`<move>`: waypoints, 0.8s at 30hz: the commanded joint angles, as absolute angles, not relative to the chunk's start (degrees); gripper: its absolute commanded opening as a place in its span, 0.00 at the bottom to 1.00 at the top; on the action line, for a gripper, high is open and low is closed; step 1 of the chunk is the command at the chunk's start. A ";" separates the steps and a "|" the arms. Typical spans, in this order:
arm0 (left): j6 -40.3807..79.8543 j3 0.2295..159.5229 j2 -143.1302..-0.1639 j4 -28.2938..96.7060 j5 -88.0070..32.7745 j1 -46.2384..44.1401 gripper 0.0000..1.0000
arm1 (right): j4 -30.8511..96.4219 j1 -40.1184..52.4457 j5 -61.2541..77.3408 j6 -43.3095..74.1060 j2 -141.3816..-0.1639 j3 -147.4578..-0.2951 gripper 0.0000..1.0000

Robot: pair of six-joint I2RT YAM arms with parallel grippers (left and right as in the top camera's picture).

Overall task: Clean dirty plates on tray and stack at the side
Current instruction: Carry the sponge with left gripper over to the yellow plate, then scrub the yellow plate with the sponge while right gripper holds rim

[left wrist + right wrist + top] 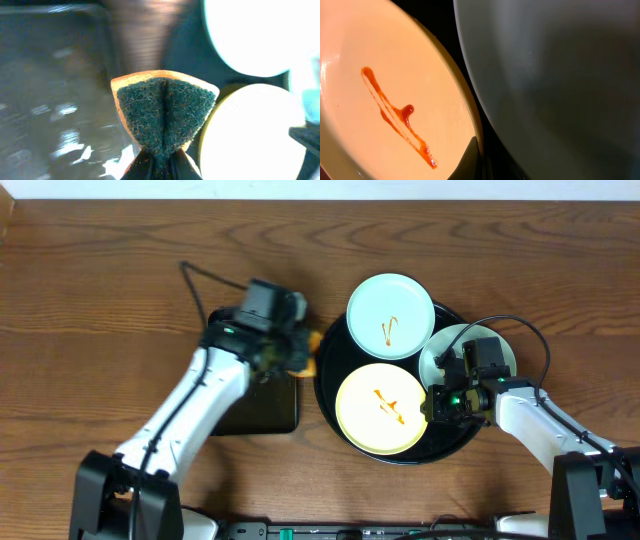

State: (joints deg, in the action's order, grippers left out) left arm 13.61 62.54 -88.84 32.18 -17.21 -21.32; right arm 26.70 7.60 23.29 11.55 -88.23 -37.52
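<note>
At the left rim of the tray, the left pincer is closed on a folded sponge, scouring face outward, presumably poised for wiping; the smeared yellow plate lies on the tray close to its right. Further right, the right pincer sits at that plate's edge, likely to steady it, and is fully closed.

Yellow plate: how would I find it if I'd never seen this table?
On the brown table, look for the round black tray right of centre. The yellow plate lies in its near part, toward the robot. It is the only yellow one; the plate behind it and the plate on its right are mint-green.
</note>
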 commanded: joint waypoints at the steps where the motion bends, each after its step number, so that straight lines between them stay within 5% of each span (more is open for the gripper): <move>1: 17.37 63.59 -89.47 30.68 -19.03 -28.51 0.07 | 26.55 8.34 22.98 11.79 -89.21 -37.69 0.01; 11: 30.96 63.55 -95.29 20.29 -19.07 -45.36 0.07 | 26.57 8.34 22.98 12.01 -89.21 -37.69 0.01; 24: 40.84 63.55 -106.91 10.55 -25.98 -51.20 0.07 | 26.59 8.34 23.07 12.01 -89.21 -37.69 0.01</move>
State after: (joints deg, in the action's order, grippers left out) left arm 38.26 62.81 -104.79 11.27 -23.81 -51.00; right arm 26.72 7.60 23.31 11.57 -88.23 -37.52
